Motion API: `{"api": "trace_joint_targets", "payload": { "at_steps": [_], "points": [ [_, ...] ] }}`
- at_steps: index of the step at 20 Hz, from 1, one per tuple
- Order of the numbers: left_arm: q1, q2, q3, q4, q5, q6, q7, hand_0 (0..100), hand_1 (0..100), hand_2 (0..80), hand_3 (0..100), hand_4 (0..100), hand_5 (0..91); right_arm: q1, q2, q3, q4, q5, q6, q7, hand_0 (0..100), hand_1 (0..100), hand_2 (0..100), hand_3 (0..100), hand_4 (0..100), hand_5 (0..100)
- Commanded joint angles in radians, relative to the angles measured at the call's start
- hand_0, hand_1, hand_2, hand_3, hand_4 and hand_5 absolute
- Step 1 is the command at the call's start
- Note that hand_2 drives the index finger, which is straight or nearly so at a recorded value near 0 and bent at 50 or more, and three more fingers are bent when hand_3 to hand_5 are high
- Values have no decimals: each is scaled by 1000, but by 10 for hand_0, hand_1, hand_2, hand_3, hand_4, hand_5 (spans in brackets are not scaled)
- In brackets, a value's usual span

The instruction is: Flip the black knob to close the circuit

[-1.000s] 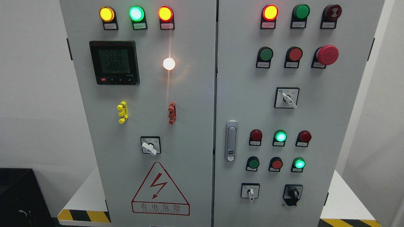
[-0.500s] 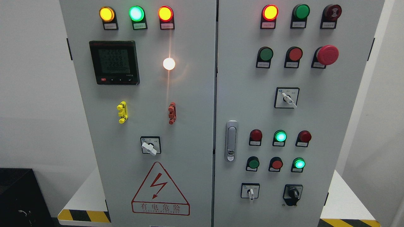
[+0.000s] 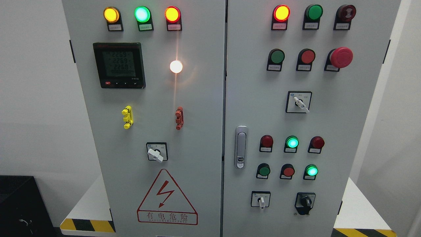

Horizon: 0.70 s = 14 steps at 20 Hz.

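Observation:
The black knob (image 3: 306,201) sits at the lower right of the right cabinet door, on a black plate, with its grip standing roughly upright. To its left is a small white selector switch (image 3: 261,201) on a white plate. Neither of my hands nor arms shows in the head view.
The grey cabinet (image 3: 204,131) fills the view, with lit lamps, push buttons, a red mushroom stop button (image 3: 341,57), a meter (image 3: 119,65), white selector switches (image 3: 155,154) and a door latch (image 3: 240,146). A black box (image 3: 19,207) stands at lower left. A hazard-striped plinth (image 3: 87,224) runs beneath.
Only the digits on the meter have changed; nothing else has moved.

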Motion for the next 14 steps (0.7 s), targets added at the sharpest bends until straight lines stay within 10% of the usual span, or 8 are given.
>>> {"api": "trace_joint_targets", "payload": {
  "at_steps": [1, 14],
  "points": [
    [23, 0, 0, -29, 0, 1, -1, 120, 556, 0, 0, 0, 0, 4, 0, -29, -206, 91, 14, -5, 0, 170, 674, 899, 827, 991],
    [23, 0, 0, -31, 0, 1, -1, 120, 556, 0, 0, 0, 0, -32, 2, -49, -355, 200, 89, 35, 0, 144, 783, 974, 886, 1000]
  ]
}}
